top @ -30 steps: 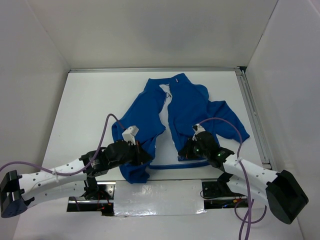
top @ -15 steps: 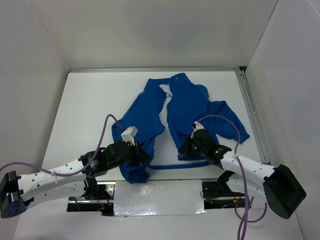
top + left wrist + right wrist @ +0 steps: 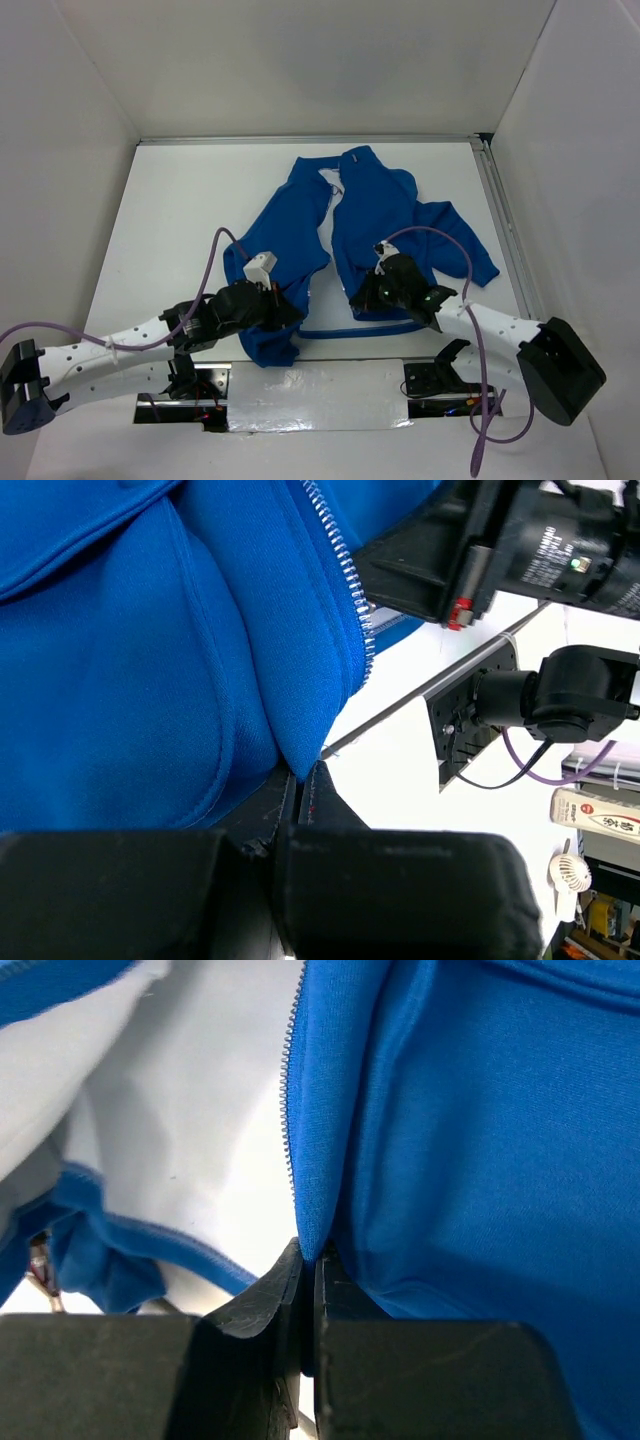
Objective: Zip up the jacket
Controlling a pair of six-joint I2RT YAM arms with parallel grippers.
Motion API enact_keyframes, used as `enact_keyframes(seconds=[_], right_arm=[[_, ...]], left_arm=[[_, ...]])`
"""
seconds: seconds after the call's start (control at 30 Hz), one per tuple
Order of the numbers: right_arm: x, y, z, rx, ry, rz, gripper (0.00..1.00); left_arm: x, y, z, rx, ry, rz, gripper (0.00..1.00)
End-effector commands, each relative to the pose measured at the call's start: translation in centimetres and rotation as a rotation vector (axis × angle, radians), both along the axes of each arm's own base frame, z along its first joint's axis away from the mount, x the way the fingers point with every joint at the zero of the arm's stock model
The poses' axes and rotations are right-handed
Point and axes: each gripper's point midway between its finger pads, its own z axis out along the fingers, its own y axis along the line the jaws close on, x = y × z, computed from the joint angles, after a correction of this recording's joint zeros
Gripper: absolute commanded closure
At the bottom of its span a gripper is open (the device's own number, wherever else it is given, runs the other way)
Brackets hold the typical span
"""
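The royal-blue fabric jacket [image 3: 385,205] lay unzipped on the white table [image 3: 180,200]. The left gripper [image 3: 303,775] and right gripper [image 3: 308,1257] each pinched a toothed front edge near the hem, jaws pressed together. Bringing those edges together level and taut seemed best.

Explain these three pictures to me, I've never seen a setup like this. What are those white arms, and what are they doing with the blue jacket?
Those are two robot arms, bolted side by side at the near edge of a white table. The wide picture comes from a fixed camera above and behind them. The two close-ups come from a small camera on each wrist, looking out along the fingers. A royal-blue jacket lies spread on the table, its front open and white lining showing. The left hand is shut on the lower end of one front edge, right by the zipper teeth. The right hand is shut on the lower end of the other front edge.
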Motion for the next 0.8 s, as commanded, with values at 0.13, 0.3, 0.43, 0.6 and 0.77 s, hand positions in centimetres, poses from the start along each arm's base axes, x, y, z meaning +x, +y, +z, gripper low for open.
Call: enact_keyframes(seconds=[0.13,0.3,0.43,0.6,0.77], right_arm=[[1.1,0.6,-1.5,-0.073,0.035,-0.008,0.91],[1.0,0.9,-2.2,-0.103,0.058,0.001,0.75],[1.2,1.8,-1.2,-0.086,0.035,0.022,0.62],[1.2,1.7,-1.1,-0.117,0.044,0.012,0.59],[1.6,1.5,-1.2,-0.141,0.054,-0.026,0.63]], left_arm=[[0.4,-0.2,1.1,-0.028,-0.016,0.026,1.0],[0.3,0.3,0.7,-0.014,-0.003,0.038,1.0],[0.2,0.7,0.5,-0.013,0.005,0.048,1.0],[0.1,0.9,0.4,-0.016,0.007,0.051,1.0],[-0.1,1.0,0.5,-0.021,0.007,0.049,1.0]])
